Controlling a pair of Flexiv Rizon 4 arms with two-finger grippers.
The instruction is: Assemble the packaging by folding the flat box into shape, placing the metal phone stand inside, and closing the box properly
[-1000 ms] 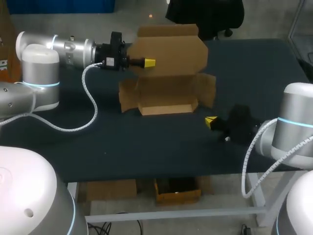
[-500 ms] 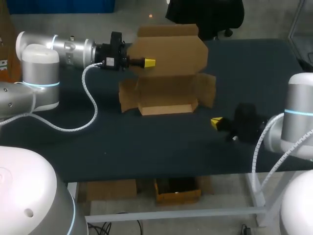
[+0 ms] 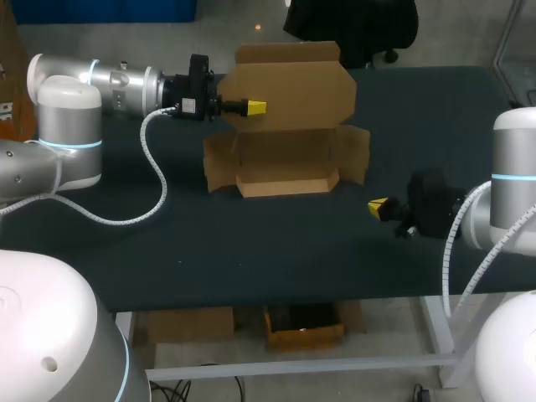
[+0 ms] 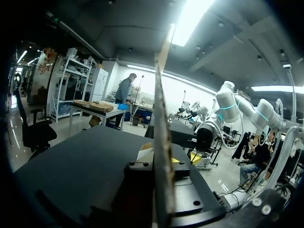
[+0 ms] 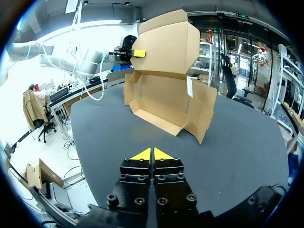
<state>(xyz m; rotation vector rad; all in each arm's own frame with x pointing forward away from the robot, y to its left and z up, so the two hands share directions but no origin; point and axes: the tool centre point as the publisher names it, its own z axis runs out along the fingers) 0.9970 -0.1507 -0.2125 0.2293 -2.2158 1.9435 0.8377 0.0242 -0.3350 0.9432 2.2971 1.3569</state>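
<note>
**Head view: lid pinched upright, right pincer idle**

The cardboard box point(image 3: 285, 163) sits half-formed on the dark counter point(image 3: 251, 243). Its low front wall is folded up, and its side flaps point(image 3: 356, 155) are splayed outward. Its lid point(image 3: 293, 84) stands tall above the back wall. The left pincer point(image 3: 255, 106) comes in at the lid's left edge and pinches that panel. In the left wrist view the cardboard runs edge-on between the two fingers. The right pincer point(image 3: 378, 207) hangs off the box's front right corner, apart from it. Its yellow tips are pressed together on nothing, which the right wrist view shows plainly. No metal phone stand shows in any view.

By my reading, the box will handle as a light thing that is stiff across each panel and willing only at the creases. Being so light, the tray would likely slide on the counter if pushed from one side (a second contact to brace it seems wise). The flaps are thin and could buckle under a hard squeeze. The better hold is on a panel's free edge, near the middle of that edge, with the bending left to the scored line.
</note>
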